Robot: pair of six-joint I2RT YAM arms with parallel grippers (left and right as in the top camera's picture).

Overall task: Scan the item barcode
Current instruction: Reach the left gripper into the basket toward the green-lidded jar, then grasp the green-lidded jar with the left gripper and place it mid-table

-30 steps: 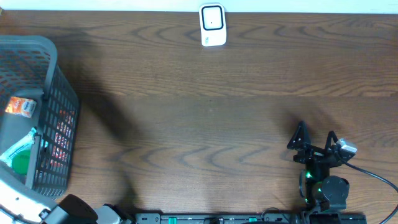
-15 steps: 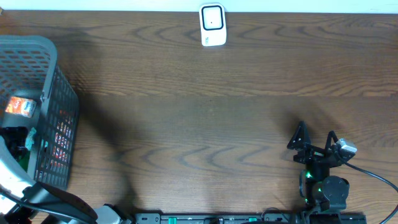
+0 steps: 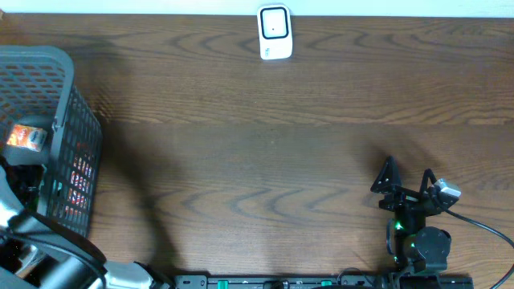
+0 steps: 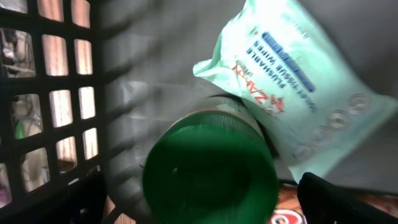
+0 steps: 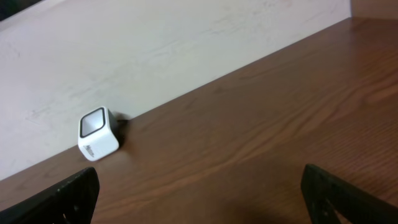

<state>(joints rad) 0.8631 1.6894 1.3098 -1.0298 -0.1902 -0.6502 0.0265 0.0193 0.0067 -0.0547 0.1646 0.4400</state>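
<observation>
Table (image 3: 265, 160): dark brown, wavy wood grain with lighter streaks.
Basket (image 3: 48, 64): grey, square lattice; near-black in shade to the left of left gripper (image 4: 202, 193).
Left gripper: black fingers.
Cap (image 4: 208, 174): deep green, plain, straight under left gripper.
Wipes (image 4: 298, 93): pale mint, blue band with white print, red lettering, faint blue ring motifs; just beyond cap.
Packet (image 3: 26, 138): orange with a white patch.
Scanner (image 5: 98, 134): white, dark-edged grey window; far ahead of right gripper (image 5: 200, 186), to its left.
Right gripper: black, green glow at the base.
Wall (image 5: 155, 50): off-white, faint scuffs, beyond scanner.
</observation>
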